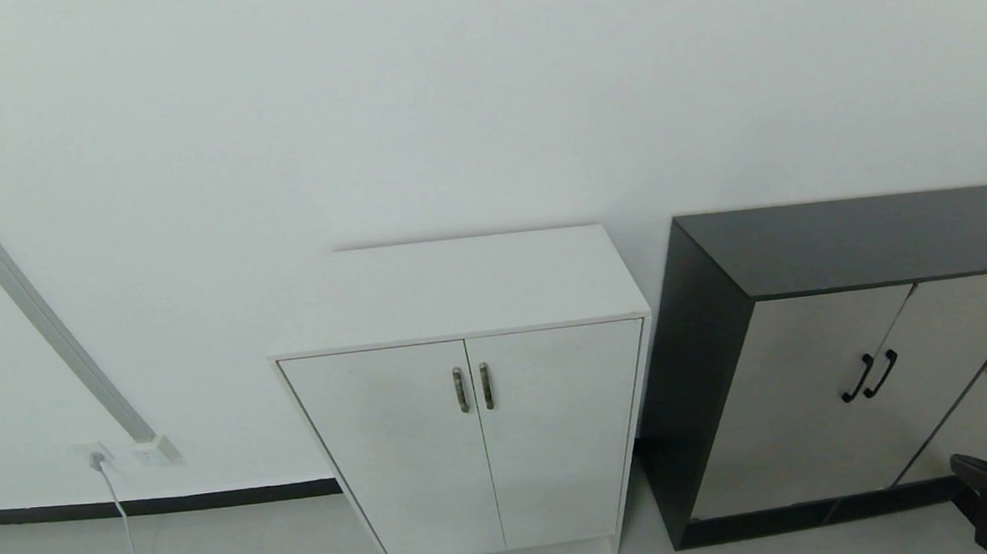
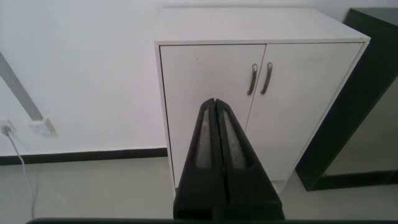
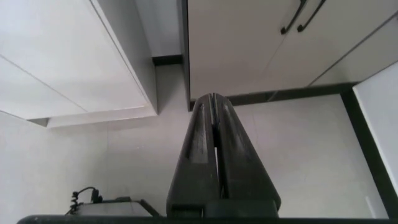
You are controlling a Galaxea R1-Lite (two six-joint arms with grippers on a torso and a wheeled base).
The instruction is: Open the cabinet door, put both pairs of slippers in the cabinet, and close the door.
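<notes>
Against the pale wall [image 1: 482, 98], centre of the head view, stands the white cabinet [image 1: 460, 288]: flat top, two plain doors [image 1: 401, 454], both shut, and a pair of slim upright metal handles [image 1: 461, 389] side by side at the middle seam. Just beside it, on the robot's right, sits a dark cabinet [image 1: 843, 243] with grey fronts. Left gripper [image 2: 214, 102] hangs out in front of the white doors, apart from them, fingers pressed together on nothing. Right gripper [image 3: 213, 98], likewise closed and empty, hovers high over the floor [image 3: 298, 149] in front of the dark cabinet.
</notes>
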